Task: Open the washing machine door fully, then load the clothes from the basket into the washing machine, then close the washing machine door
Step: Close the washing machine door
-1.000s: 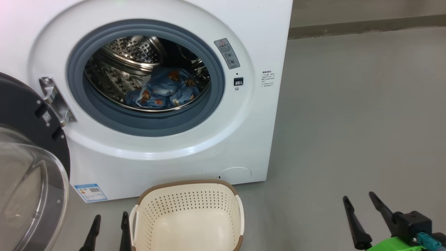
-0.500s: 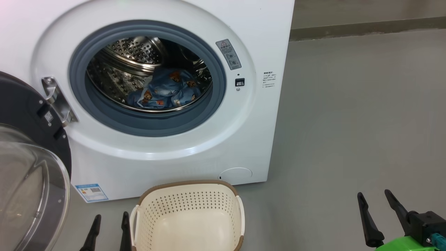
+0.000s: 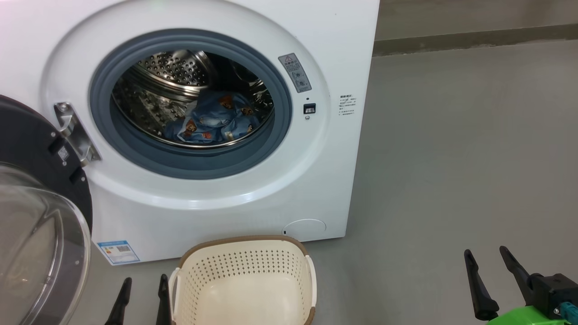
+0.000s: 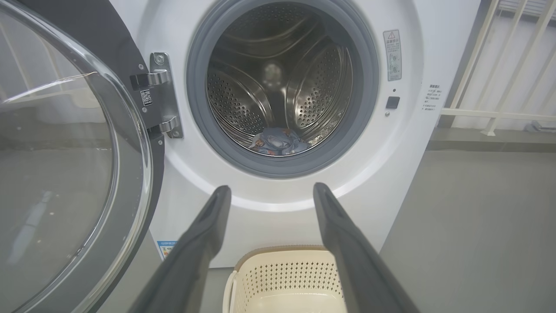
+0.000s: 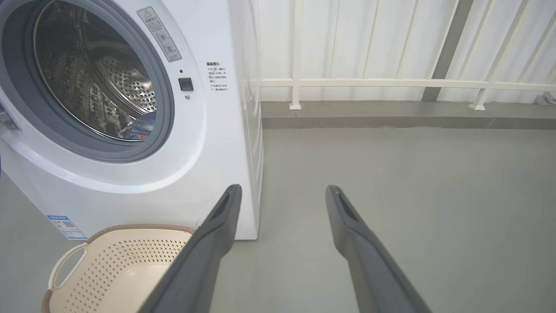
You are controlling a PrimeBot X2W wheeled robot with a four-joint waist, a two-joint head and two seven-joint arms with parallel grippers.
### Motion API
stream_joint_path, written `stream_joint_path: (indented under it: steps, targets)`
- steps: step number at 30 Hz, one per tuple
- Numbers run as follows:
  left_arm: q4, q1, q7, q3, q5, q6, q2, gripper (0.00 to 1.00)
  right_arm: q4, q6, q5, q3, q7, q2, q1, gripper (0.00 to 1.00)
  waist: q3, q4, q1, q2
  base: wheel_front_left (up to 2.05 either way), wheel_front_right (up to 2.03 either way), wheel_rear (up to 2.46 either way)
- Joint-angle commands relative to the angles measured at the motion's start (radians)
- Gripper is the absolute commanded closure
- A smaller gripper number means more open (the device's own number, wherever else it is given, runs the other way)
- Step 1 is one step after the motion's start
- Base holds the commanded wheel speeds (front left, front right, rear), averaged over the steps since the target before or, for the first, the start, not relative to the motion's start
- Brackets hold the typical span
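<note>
The white washing machine stands ahead with its black round door swung open to the left; the glass porthole bulges toward me. The blue printed clothes lie inside the steel drum, also small in the left wrist view. The cream basket sits on the floor before the machine with nothing inside it. My left gripper is open beside the basket's left handle. My right gripper is open low at the right, over bare floor, holding nothing.
Grey floor stretches to the right of the machine. A white railing and a low kerb run along the far side. The open door takes up the space at my left.
My right gripper has shifted to the right in the head view. The view itself has drifted slightly. Clothes, basket and door stay where they were.
</note>
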Motion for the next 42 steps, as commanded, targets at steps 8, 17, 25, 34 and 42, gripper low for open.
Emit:
stream_joint_path:
  steps: [8, 17, 25, 34, 42]
  targets:
    - [-0.017, -0.023, -0.006, 0.027, 0.014, 0.006, 0.008, 0.00, -0.039, 0.004, -0.008, 0.017, 0.007, -0.011, -0.011, 0.00, -0.002, 0.004, 0.0000, 0.0000, -0.28, 0.28, 0.00]
    - [-0.007, -0.026, -0.006, 0.019, 0.018, 0.005, 0.014, 0.00, -0.042, 0.004, -0.007, 0.009, 0.013, -0.009, -0.007, 0.00, -0.001, 0.017, 0.0000, 0.0000, -1.31, 1.31, 0.00]
    - [-0.024, -0.030, -0.006, 0.015, 0.028, 0.007, 0.023, 0.00, -0.041, 0.004, -0.006, 0.006, 0.012, -0.003, -0.012, 0.00, 0.005, 0.027, 0.0000, 0.0000, -0.82, 0.82, 0.00]
    - [-0.026, -0.030, -0.006, 0.018, 0.029, 0.013, 0.025, 0.00, -0.037, 0.004, -0.007, 0.000, 0.009, -0.001, -0.012, 0.00, 0.003, 0.037, 0.0000, 0.0000, -0.03, 0.03, 0.00]
    - [-0.028, -0.030, -0.006, 0.013, 0.027, 0.013, 0.025, 0.00, -0.040, 0.004, -0.008, -0.008, 0.006, 0.001, -0.007, 0.00, 0.003, 0.052, 0.0000, 0.0000, 0.00, 0.00, 0.00]
